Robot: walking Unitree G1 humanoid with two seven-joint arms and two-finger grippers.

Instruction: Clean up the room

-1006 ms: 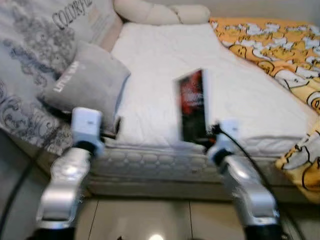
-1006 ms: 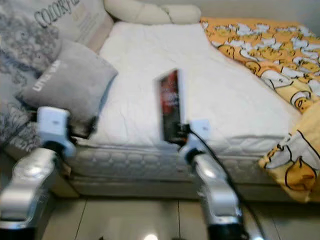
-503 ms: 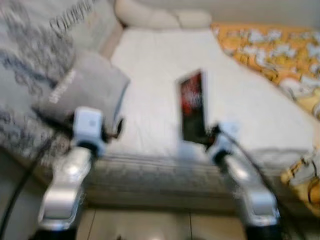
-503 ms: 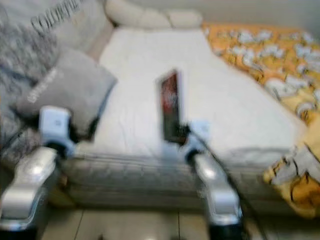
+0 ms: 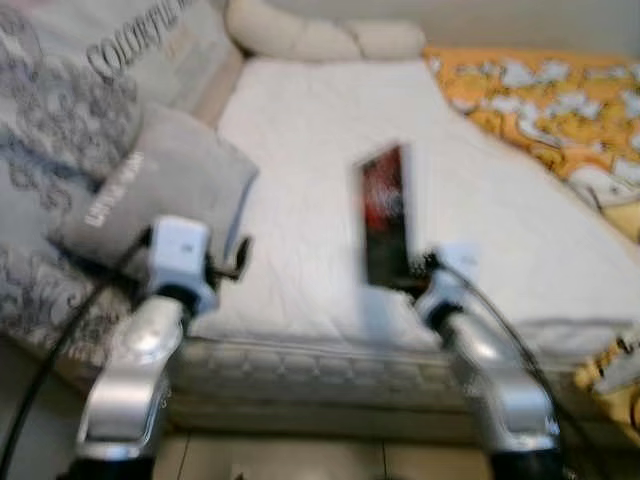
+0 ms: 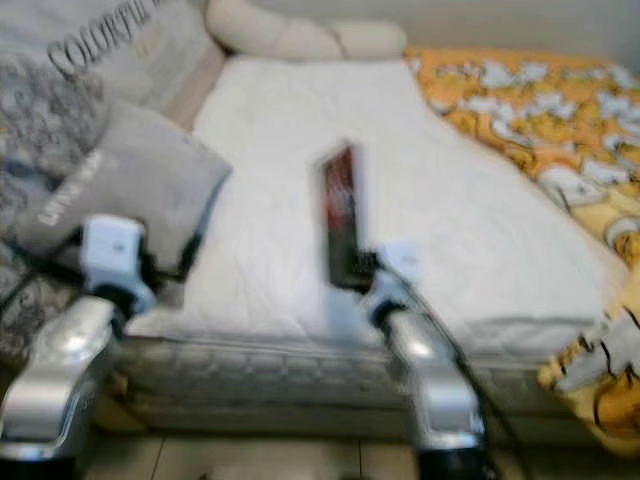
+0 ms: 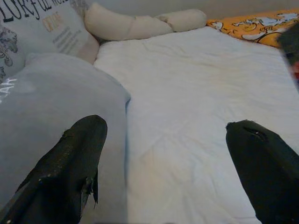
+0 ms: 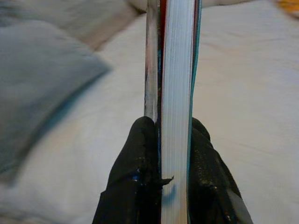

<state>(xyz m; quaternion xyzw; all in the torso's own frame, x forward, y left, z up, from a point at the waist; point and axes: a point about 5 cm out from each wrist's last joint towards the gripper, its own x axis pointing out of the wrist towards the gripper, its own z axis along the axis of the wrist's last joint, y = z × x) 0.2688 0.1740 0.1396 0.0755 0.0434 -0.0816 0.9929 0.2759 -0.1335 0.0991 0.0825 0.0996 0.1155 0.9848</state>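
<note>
I read "COLORFUL" in dark capitals on the large grey patterned fabric cushion (image 6: 110, 55) at the bed's head-left corner; the small grey pillow's (image 5: 150, 190) white lettering is blurred.

A bed with a bare white quilted mattress (image 5: 330, 190) takes up the middle of the frame, its padded edge running across the lower part. At the upper left a large grey patterned cushion (image 5: 70, 90) with printed lettering leans along the bed's side, and a plain grey pillow (image 5: 165, 190) with white lettering rests against it, overlapping the mattress edge. Two cream pillows (image 5: 320, 38) lie side by side along the top of the frame at the head of the bed. An orange blanket (image 5: 545, 105) printed with white and yellow cartoon figures covers the upper right and drapes down over the lower right corner. A strip of pale tiled floor (image 5: 300, 462) shows along the bottom.
</note>
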